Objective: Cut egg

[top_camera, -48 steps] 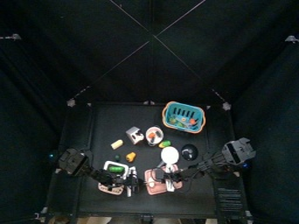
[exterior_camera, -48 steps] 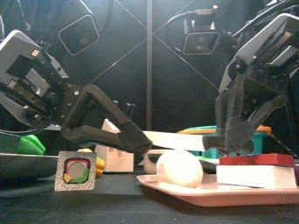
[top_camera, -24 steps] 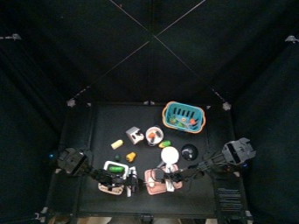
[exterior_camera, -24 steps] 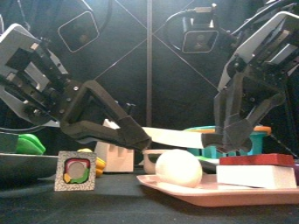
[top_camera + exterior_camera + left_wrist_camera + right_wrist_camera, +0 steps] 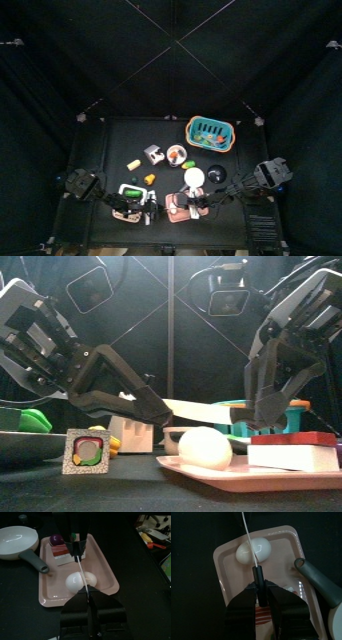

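Two grippers, left (image 5: pixel 87 598) and right (image 5: pixel 258 587), each clamp one end of a knife (image 5: pixel 79 569), holding its blade above the egg (image 5: pixel 81 581). Egg sits on pink tray (image 5: pixel 107 572), steady for slicing.

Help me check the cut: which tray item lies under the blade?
The white egg: the blade crosses over it, while the red-topped block sits aside.

Pan (image 5: pixel 320 582) cut off at edge, tabletop items in top view too small

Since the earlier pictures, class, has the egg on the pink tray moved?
No. In the front view the egg keeps its place on the pink tray, beside the white block.
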Controlling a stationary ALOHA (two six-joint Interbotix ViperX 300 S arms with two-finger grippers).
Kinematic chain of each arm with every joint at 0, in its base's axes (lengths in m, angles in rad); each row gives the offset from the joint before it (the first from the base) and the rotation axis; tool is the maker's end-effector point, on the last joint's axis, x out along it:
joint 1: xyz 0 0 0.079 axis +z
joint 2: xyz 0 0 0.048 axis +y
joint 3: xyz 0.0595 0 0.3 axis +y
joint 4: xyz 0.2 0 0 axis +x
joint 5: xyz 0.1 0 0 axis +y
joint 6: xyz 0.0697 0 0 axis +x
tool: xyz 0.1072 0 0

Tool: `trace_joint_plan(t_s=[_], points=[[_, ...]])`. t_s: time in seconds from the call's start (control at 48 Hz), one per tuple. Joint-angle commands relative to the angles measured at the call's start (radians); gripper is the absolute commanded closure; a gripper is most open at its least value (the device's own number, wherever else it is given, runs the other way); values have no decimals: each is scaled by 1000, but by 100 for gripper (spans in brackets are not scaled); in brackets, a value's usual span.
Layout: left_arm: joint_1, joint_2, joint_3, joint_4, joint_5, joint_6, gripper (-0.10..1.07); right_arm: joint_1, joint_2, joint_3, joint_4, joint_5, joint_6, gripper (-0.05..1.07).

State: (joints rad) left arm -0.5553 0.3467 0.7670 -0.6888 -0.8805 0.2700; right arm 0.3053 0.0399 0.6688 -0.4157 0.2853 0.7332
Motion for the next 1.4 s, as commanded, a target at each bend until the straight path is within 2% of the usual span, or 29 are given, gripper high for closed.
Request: trace_joint_plan(t_s=[0.0, 0.479, 0.688, 0.938, 1.229, 1.375], points=[[-31, -6, -21, 0, 0, -2, 67, -9, -15, -9, 3, 8, 5, 57], [-31, 14, -26, -29, 2, 0, 67, -15, 6, -8, 3, 11, 5, 57], [0, 21, -15, -61, 2, 5, 67, -31, 14, -9, 11, 20, 11, 57], [40, 23, -11, -60, 5, 5, 67, -31, 14, -11, 17, 21, 12, 57], [43, 20, -9, -52, 123, 5, 67, -26, 28, -25, 26, 17, 12, 57], [46, 17, 6, -5, 133, 6, 68, -23, 46, -37, 31, 17, 11, 57]])
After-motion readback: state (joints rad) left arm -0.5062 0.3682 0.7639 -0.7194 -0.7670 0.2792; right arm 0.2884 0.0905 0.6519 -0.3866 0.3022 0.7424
